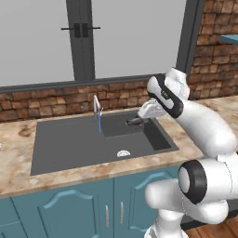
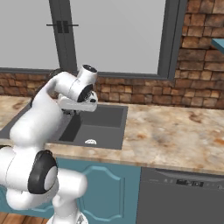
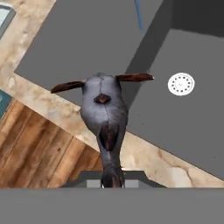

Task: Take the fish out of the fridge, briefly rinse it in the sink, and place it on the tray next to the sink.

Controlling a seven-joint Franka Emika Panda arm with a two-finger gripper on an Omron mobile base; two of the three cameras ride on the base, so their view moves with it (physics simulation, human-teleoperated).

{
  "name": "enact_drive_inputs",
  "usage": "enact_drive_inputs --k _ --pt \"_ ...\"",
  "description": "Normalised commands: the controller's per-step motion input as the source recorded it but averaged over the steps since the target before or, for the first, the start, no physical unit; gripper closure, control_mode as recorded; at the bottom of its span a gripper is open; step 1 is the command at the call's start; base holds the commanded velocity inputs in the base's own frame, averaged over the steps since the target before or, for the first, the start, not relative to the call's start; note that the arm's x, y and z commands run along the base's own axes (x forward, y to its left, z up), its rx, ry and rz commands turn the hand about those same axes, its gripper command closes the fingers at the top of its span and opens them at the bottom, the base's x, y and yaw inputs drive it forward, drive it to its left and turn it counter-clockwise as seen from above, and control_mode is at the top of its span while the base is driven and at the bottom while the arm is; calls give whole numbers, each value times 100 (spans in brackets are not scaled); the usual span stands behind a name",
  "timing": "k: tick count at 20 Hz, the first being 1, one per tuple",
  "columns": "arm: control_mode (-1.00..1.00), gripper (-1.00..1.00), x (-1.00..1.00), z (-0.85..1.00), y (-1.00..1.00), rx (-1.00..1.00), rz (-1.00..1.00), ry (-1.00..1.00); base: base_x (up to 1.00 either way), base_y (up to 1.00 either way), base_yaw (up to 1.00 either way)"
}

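Observation:
My gripper [image 3: 113, 179] is shut on the tail end of the dark grey fish [image 3: 105, 109]. Its body points away from the hand, with thin dark fins spread to both sides. The fish [image 1: 132, 122] hangs above the basin of the dark grey sink [image 1: 69, 144], just right of the slim silver faucet [image 1: 96, 104]. A thin blue stream of water [image 1: 99, 124] runs from the faucet. Below lie the sink floor [image 3: 188, 118] and its round white drain [image 3: 181, 83]. A pale rimmed corner [image 3: 3, 15], possibly the tray, shows at the edge of the hand view. The fridge is out of view.
A marbled stone counter [image 2: 175, 131] runs around the sink [image 2: 96, 127], wide to its right. Behind are a brick wall [image 1: 56, 104] and a large window. Teal cabinet doors [image 1: 69, 209] and a dark dishwasher front [image 2: 183, 192] sit below the counter.

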Motion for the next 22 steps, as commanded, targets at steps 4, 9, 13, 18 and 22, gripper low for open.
enact_drive_inputs --k 4,9,13,18,22 --pt "-100 100 -57 4 34 -33 -3 -79 0 0 0" --pt "-100 100 -22 0 14 -15 -1 -39 0 0 0" --pt "100 100 -19 0 0 0 0 -4 -50 8 3" --pt "100 100 0 0 0 0 0 0 -91 96 11" --pt "100 100 0 0 0 0 0 0 -31 100 4"
